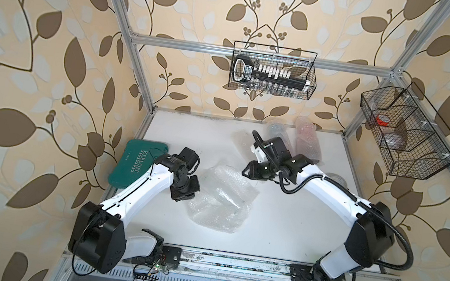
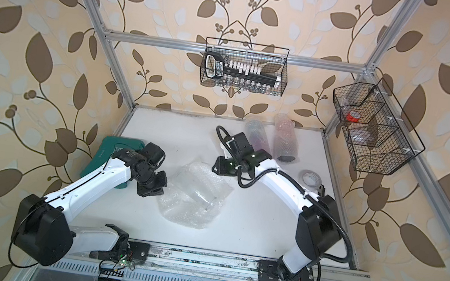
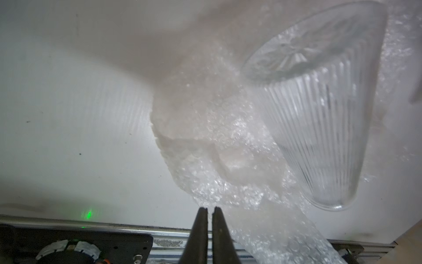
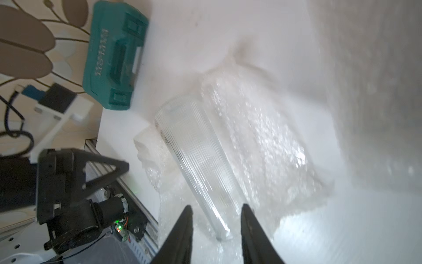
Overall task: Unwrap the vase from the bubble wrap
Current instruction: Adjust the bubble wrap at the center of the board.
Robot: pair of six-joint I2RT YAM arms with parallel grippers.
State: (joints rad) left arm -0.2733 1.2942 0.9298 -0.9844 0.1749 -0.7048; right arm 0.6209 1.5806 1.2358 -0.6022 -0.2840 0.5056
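Note:
A clear ribbed glass vase (image 1: 225,198) (image 2: 204,199) lies on its side on a spread, crumpled sheet of bubble wrap (image 1: 216,217) (image 2: 184,215) at mid-table. The left wrist view shows the vase (image 3: 319,128) bare, its base toward the camera, with the wrap (image 3: 217,148) beside and under it. My left gripper (image 3: 210,208) (image 1: 185,196) is shut, tips at the wrap's near left edge; whether film is pinched does not show. My right gripper (image 4: 217,206) (image 1: 244,173) hangs open over the wrap's far side, above one end of the vase (image 4: 198,164), touching nothing.
A green tool case (image 1: 138,162) lies at the left, partly under my left arm. Two bubble-wrapped bundles (image 1: 306,143) (image 1: 275,130) stand at the back right. A tape roll (image 2: 310,177) sits behind my right arm. Wire baskets (image 1: 274,71) (image 1: 407,135) hang on the walls. An aluminium rail (image 1: 231,263) runs along the front.

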